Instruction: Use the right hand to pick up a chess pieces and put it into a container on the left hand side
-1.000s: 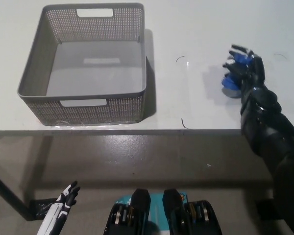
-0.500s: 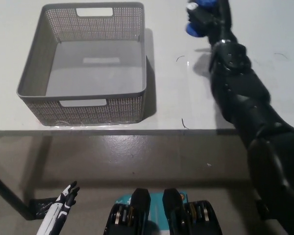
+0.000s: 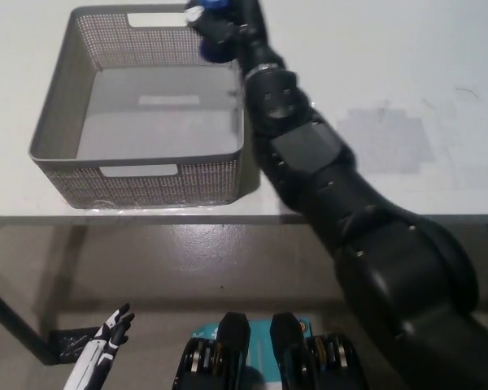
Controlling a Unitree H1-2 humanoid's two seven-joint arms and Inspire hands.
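R hand [image 3: 224, 23], black, is over the far-right corner of the gray mesh basket [image 3: 138, 175], approx 12 o'clock in frame, fingers clamped on a blue chess piece [image 3: 215, 50] held above the basket's inside. Basket sits on white table [image 3: 374, 106] at 10 o'clock. L hand [image 3: 106, 345], white, hangs low at 7 o'clock below table edge, fingers apart, holding nothing.

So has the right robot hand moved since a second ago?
Yes. The right robot hand, shut on the blue chess piece, has swung leftward to above the grey basket's far right corner.
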